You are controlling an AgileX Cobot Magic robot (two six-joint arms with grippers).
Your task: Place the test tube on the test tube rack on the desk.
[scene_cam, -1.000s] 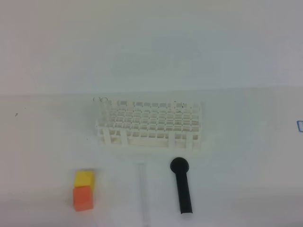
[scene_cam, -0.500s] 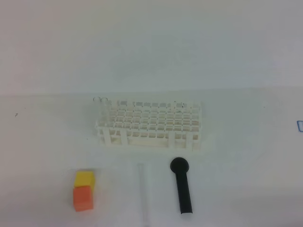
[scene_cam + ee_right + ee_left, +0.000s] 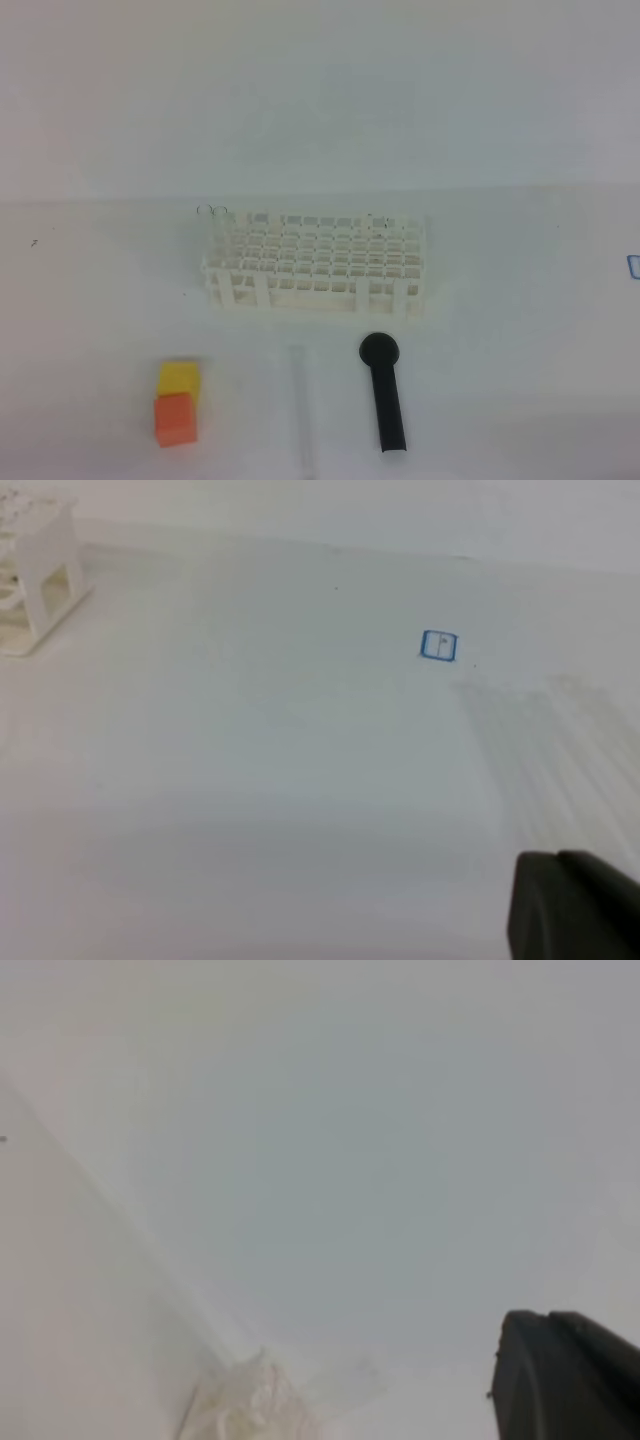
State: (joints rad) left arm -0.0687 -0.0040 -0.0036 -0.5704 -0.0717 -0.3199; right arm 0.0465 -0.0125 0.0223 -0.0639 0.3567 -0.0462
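No change over the last second. Test tube (image 3: 300, 405) lies flat on the desk (image 3: 520, 380) at 6 o'clock of the test tube rack (image 3: 315, 263), beside the black stick (image 3: 384, 393). Both claws closed, empty, clear of it. Pick not started.

No readable text, brand or number shows in any view. The only sign is a small blue-outlined square mark (image 3: 438, 646) lying flat on the white counter (image 3: 250, 780), seen in the right wrist view; inside it a thin line and a dot can be made out, but nothing legible. The exterior high view catches the same blue mark at the right edge of the counter, cut off and too small to read.
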